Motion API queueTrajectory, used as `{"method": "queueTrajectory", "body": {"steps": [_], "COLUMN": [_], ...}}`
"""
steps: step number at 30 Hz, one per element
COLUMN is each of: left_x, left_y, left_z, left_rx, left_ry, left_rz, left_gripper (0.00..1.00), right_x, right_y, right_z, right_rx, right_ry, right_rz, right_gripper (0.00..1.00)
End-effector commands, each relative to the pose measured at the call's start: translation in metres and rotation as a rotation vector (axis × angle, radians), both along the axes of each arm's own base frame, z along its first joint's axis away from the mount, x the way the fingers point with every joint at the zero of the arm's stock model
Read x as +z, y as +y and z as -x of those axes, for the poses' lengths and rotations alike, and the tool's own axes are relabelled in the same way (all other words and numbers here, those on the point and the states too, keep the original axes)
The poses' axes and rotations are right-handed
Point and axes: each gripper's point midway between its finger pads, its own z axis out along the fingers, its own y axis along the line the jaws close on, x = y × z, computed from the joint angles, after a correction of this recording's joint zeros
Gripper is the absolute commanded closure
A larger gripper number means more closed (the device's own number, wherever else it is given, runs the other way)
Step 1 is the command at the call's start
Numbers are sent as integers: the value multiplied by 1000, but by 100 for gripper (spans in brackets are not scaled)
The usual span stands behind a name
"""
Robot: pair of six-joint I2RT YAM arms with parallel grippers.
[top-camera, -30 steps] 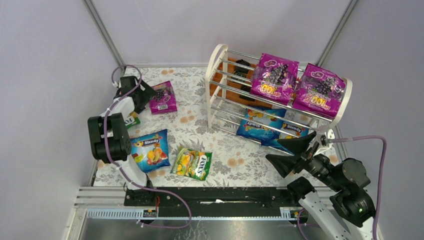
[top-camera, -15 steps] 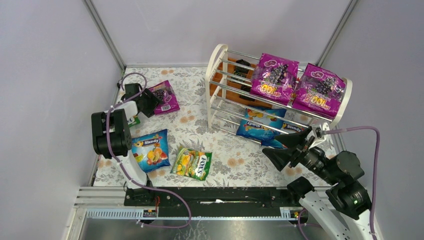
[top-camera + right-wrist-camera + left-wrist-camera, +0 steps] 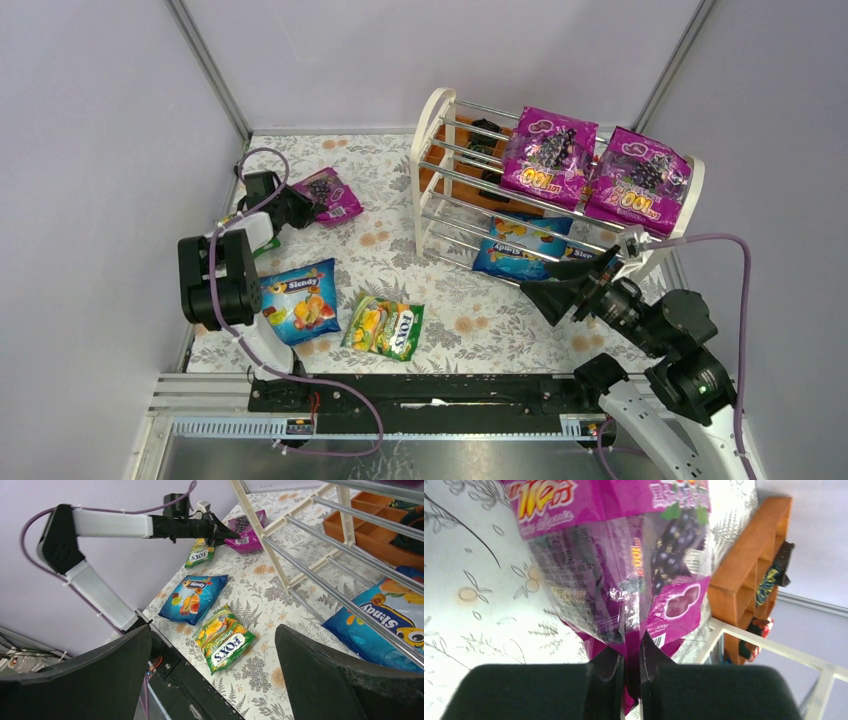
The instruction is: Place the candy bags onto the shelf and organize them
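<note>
One magenta bag (image 3: 624, 555), edge between left fingers (image 3: 605, 676)

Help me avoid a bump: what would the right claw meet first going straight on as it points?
Likely the green bag lying on the table, framed by the open right claw; depth is unclear.

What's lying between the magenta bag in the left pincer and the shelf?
Nothing: the top view shows only bare flowered tablecloth between the magenta bag and the shelf.
</note>
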Motion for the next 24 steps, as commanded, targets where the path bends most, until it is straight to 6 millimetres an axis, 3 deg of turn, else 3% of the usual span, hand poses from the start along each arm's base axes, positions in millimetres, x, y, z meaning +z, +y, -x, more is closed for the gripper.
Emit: {"method": "queueTrajectory", "body": {"steps": [1, 6, 11, 14, 19, 24], "left_x": [64, 110, 171, 228, 346, 439], "left_y": [-6, -6, -10, -21, -41, -92], "left_z": [-3, 4, 16, 34, 92, 153], "left_rx": [-12, -22, -44, -106, -186, -468], "left_ry": [-185, -301, -462, -626, -942, -1223], "left_rz": [50, 55, 26, 17, -56, 42], "left_gripper": [97, 100, 100, 100, 100, 100], "right_x": [12, 17, 26, 41, 73, 111], "right_y": [-1, 3, 9, 14, 18, 27], "right_z": [-12, -15, -15, -12, -6, -12], "right_rx": [-46, -43, -9, 27, 81, 107], "right_ry": [28, 61, 78, 63, -4, -64], "right_rz": [-38, -40, -42, -36, -20, -71], "right_gripper": [0, 0, 0, 0, 0, 0]}}
